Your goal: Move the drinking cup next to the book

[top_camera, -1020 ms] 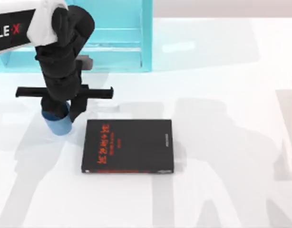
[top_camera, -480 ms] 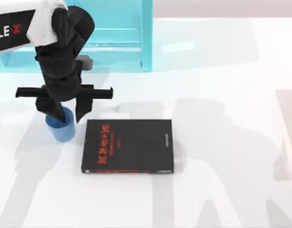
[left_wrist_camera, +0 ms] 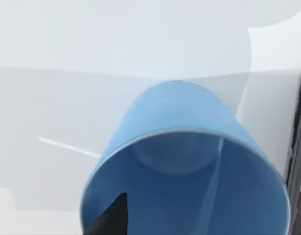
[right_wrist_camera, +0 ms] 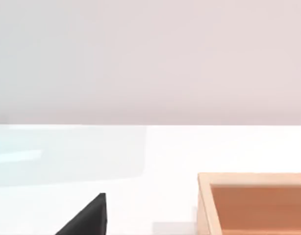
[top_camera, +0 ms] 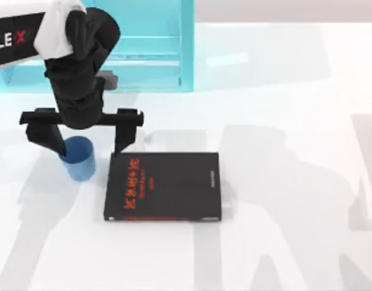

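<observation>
Spread wide now, where a second ago clamped around the drinking cup (top_camera: 79,159): left gripper (top_camera: 86,140) fingers (top_camera: 122,138) opened and lifted slightly, cup released and standing free on the white table (top_camera: 283,182). One finger above the cup's outer rim, the other past its inner side, over the near corner of the book (top_camera: 162,186); cup between the two, closer to the outer one. Part of the cup's rim covered by that outer finger and the wrist above it in the top view. From the left wrist, looking down into the cup (left_wrist_camera: 185,171): plain blue, slightly tapered, upright, lower rim cut off, a single dark fingertip (left_wrist_camera: 112,219) showing at the edge. Cup just beside the book's left edge, a narrow gap between, not touching. Book black, flat, red lettering, red strip along one edge. Beyond, turquoise shelf unit (top_camera: 149,48). Right gripper state: cannot tell; a wooden tray (right_wrist_camera: 253,203) in the right wrist view.
</observation>
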`<act>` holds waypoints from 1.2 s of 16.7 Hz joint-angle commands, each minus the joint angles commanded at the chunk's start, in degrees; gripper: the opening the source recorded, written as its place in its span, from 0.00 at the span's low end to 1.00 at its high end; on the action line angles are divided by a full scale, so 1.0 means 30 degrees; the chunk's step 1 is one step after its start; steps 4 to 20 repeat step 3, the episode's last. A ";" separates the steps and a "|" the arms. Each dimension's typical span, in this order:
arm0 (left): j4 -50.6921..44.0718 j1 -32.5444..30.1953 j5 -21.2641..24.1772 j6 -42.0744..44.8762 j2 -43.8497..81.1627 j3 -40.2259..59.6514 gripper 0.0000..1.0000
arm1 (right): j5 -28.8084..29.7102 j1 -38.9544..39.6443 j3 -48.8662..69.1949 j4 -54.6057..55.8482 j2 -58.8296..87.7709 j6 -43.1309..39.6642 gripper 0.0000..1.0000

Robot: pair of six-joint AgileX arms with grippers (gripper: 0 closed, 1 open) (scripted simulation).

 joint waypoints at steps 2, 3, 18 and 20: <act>0.0000 0.0000 0.0000 0.0000 0.0000 0.0000 1.00 | 0.0000 0.0000 0.0000 0.0000 0.0000 0.0000 1.00; 0.0000 0.0000 0.0000 0.0000 0.0000 0.0000 1.00 | 0.0000 0.0000 0.0000 0.0000 0.0000 0.0000 1.00; 0.0000 0.0000 0.0000 0.0000 0.0000 0.0000 1.00 | 0.0000 0.0000 0.0000 0.0000 0.0000 0.0000 1.00; 0.0000 0.0000 0.0000 0.0000 0.0000 0.0000 1.00 | 0.0000 0.0000 0.0000 0.0000 0.0000 0.0000 1.00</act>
